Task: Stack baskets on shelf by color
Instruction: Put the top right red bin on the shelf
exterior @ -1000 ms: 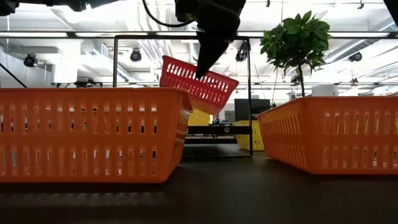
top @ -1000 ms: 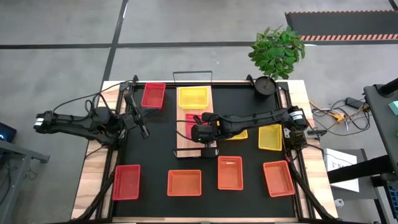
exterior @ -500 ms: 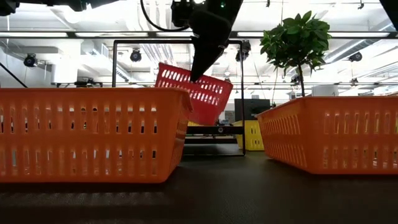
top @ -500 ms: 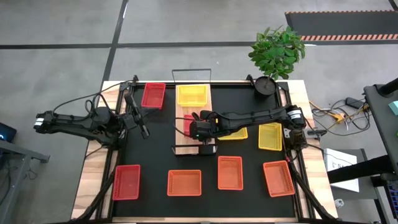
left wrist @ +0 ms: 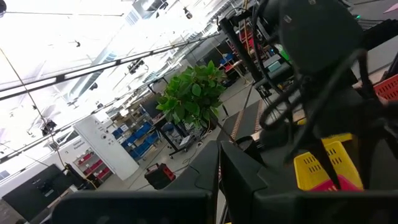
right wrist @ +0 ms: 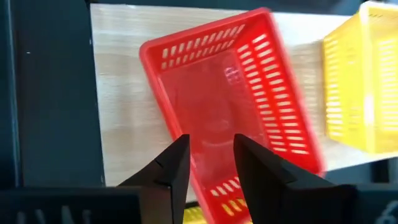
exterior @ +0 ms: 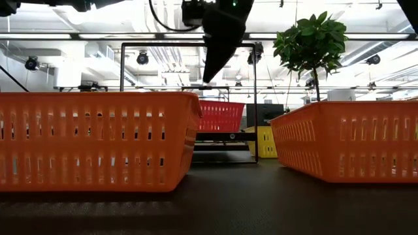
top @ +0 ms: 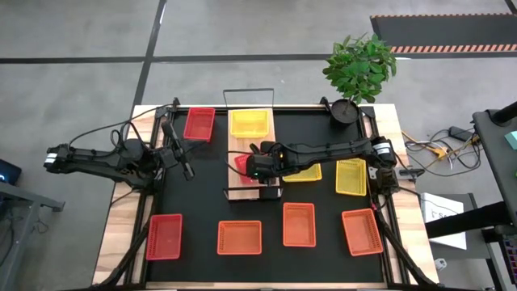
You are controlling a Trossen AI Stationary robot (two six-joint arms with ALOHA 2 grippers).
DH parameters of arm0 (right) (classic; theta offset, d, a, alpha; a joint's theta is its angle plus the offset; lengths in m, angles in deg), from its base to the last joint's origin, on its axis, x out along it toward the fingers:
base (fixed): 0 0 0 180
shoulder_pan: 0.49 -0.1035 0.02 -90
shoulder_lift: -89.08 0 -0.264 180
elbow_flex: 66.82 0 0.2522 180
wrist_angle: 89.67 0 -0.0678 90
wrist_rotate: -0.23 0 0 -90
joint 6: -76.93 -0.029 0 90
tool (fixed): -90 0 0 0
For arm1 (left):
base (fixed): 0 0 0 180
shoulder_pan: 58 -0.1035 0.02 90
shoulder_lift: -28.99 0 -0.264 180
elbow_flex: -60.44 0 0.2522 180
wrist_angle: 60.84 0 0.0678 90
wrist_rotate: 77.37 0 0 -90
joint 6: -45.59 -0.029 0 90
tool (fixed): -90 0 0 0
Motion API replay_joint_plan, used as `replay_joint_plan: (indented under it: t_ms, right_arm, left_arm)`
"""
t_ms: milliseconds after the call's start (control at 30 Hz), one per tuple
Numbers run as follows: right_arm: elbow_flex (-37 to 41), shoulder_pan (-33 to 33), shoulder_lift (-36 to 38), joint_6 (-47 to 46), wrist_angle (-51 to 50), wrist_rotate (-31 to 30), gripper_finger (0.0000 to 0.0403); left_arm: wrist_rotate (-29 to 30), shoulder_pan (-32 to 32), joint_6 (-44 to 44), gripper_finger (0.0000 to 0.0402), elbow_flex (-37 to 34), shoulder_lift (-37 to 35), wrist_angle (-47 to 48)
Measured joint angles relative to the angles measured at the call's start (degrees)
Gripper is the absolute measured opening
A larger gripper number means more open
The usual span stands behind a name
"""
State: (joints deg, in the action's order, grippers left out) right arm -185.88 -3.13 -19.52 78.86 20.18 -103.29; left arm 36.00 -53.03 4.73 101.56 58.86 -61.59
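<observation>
- here, the right arm reaches from the table's right side across to the middle, its forearm nearly level, wrist bent down over the shelf (top: 250, 162).
- the right gripper (right wrist: 208, 158) hangs above a red basket (right wrist: 233, 93); its two dark fingers (right wrist: 171, 165) stand parted with a gap between them, and nothing is pinched there.
- in the low view the right gripper (exterior: 212, 68) points down, its tip clear above the red basket (exterior: 221, 116), which sits level on the shelf.
- seen from the right wrist, the red basket lies skewed on the light wood, with a yellow basket (right wrist: 367, 81) just beside it.
- from above, the red basket (top: 242, 164) is on the middle of the shelf, mostly hidden under the wrist, and the yellow basket (top: 250, 124) sits at the shelf's far end.
- the left arm waits at the table's left side, elbow bent, with the left gripper (top: 187, 171) over the black mat (top: 206, 202), closed and holding nothing.
- other baskets lie on the mat: a red one (top: 199, 124) at the far left, a red one (top: 164, 236) at the near left, three orange ones (top: 239, 237) along the near edge, and two yellow ones (top: 350, 177) at the right.
- a potted plant (top: 355, 73) stands at the table's far right corner.
</observation>
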Motion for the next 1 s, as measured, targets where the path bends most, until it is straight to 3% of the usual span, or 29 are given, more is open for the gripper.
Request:
replay_joint_plan:
  t_ms: [233,467,567,733,1000]
  right_arm:
    - [-8.8,0.0,0.0,0.2,-10.1,0.6,0.0115]
    - [-16.4,0.9,0.2,3.4,-18.8,3.5,0.0077]
    - [-17.6,2.1,0.2,5.8,-20.6,4.4,0.0053]
    - [-17.0,5.9,1.0,9.6,-21.7,11.7,0.0013]
    - [-14.8,13.5,2.1,10.9,-22.7,15.9,0.0009]
  left_arm:
    - [0.0,0.0,0.0,0.0000,0.0,0.0,0.0]
    - [0.0,0.0,0.0,0.0000,0.0,0.6,0.0]
    - [0.0,0.0,0.0,0.0000,0.0,1.1,0.1]
    - [-0.3,0.0,0.0,0.0000,0.0,2.7,2.4]
    - [-1.0,0.0,0.1,0.0000,1.2,5.9,13.4]
